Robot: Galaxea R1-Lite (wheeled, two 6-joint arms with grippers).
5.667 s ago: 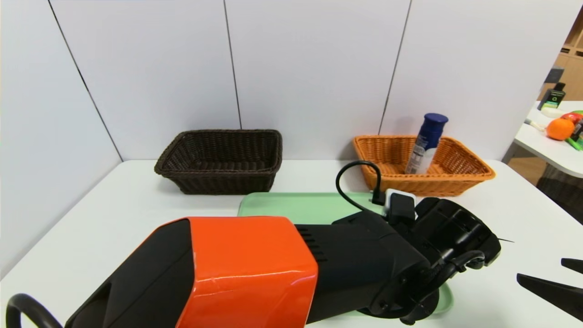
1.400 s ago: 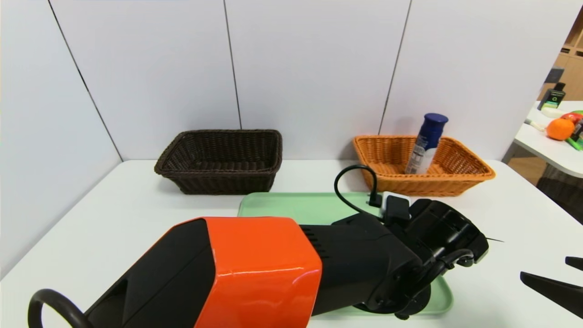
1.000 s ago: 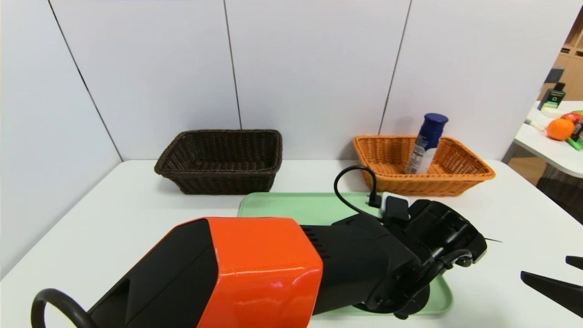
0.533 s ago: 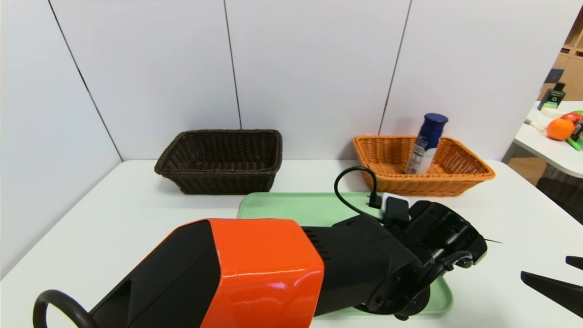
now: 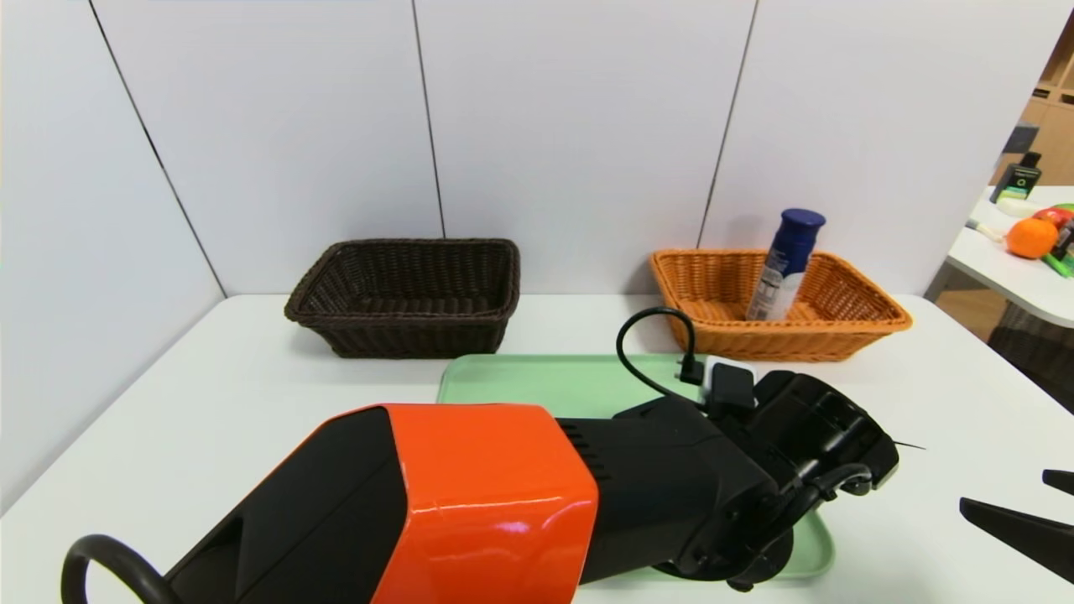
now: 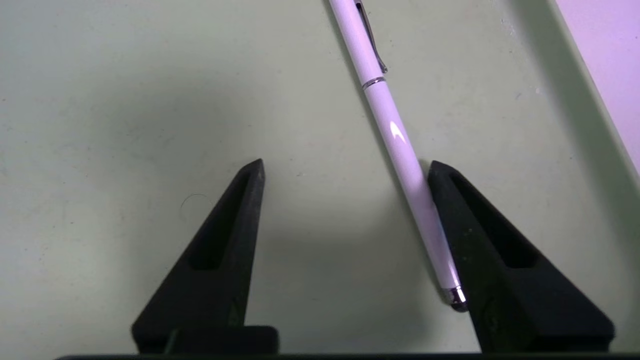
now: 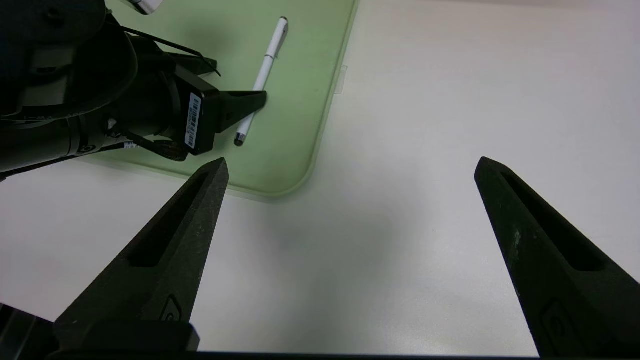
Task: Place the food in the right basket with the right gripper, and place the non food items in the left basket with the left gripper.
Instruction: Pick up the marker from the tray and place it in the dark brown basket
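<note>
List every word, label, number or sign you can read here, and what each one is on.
No text reads clearly.
Canister in the orange basket: printed label, too small to read.
Left gripper: white barcode sticker, too small to read.
Dark box on the far table: green symbol, illegible.

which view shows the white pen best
The left wrist view: the pen lies on the green tray, clip and silver tip clear, one finger of the left claw against it. The right wrist view shows it whole but farther off. In the head view the left arm hides it.
</note>
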